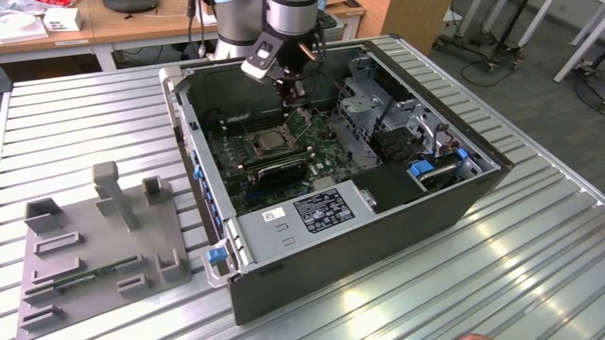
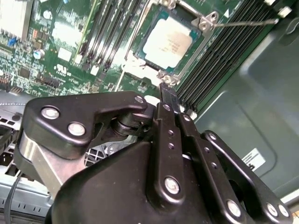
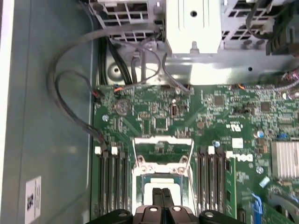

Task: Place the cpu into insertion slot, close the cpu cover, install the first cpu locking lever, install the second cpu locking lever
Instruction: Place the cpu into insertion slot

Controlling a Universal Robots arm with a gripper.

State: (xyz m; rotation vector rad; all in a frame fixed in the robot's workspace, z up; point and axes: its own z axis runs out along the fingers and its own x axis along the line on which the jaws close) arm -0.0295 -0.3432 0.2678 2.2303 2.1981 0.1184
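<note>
On a ribbed metal table (image 1: 95, 106), the exterior view showed the black gripper (image 1: 290, 93) poised inside an open black computer case (image 1: 397, 219). In the second wrist view the silvery square cpu (image 2: 167, 43) sat in the metal-rimmed insertion slot (image 2: 164, 76). In the first wrist view the 2 fingers (image 3: 159, 198) met, empty, probably for pushing.

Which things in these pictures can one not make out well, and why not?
- First wrist view: the gripper covers much of the cpu.
- Exterior view: the insertion slot is too small to tell whether it is latched shut.
- Second wrist view: the gripper's body hides the motherboard beneath it, and the picture's edge cuts off the far side of the insertion slot.
</note>
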